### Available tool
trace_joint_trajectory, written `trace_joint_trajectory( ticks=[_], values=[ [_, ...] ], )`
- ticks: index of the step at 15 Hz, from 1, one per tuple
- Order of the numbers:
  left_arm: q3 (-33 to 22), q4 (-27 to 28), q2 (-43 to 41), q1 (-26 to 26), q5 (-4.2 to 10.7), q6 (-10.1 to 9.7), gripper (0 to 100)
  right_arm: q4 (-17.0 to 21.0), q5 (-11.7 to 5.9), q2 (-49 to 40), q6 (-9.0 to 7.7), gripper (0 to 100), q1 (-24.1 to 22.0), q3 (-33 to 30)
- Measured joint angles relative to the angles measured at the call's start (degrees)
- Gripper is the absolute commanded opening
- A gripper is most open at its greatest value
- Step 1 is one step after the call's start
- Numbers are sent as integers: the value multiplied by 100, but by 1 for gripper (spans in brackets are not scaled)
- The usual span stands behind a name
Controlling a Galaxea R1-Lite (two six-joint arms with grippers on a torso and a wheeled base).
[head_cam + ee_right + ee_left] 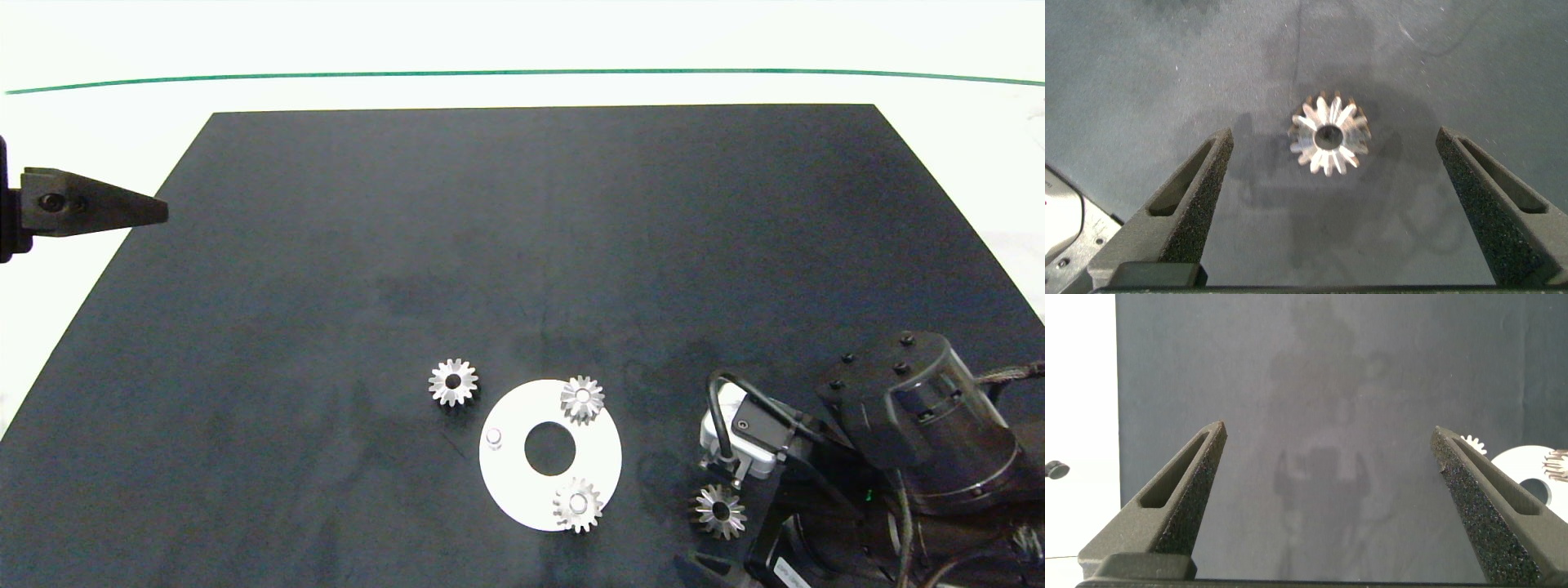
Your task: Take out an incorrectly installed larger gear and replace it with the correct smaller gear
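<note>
A white disc with a round centre hole lies on the black mat. Two silver gears sit on its pegs, and a third peg stands bare. The larger gear lies loose on the mat just beyond the disc's left side. The smaller gear, with a darker flank, lies on the mat right of the disc. My right gripper hangs open straight above it, one finger on each side of the gear and neither touching. My left gripper is parked, open and empty, at the mat's left edge.
The black mat covers most of the white table, with a green line along the far side. The right arm's bulky wrist and cables fill the near right corner. The left wrist view catches the disc's edge.
</note>
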Motion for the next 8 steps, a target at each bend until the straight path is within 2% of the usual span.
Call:
trace_joint_trajectory(
  ticks=[4,8],
  values=[
    [9,-2,2,0,0,2,100,-74,-6,205,0,100,12,-5],
    [28,-2,17,-2,0,16,100,-180,-6,243,5,92,-11,37]
  ],
)
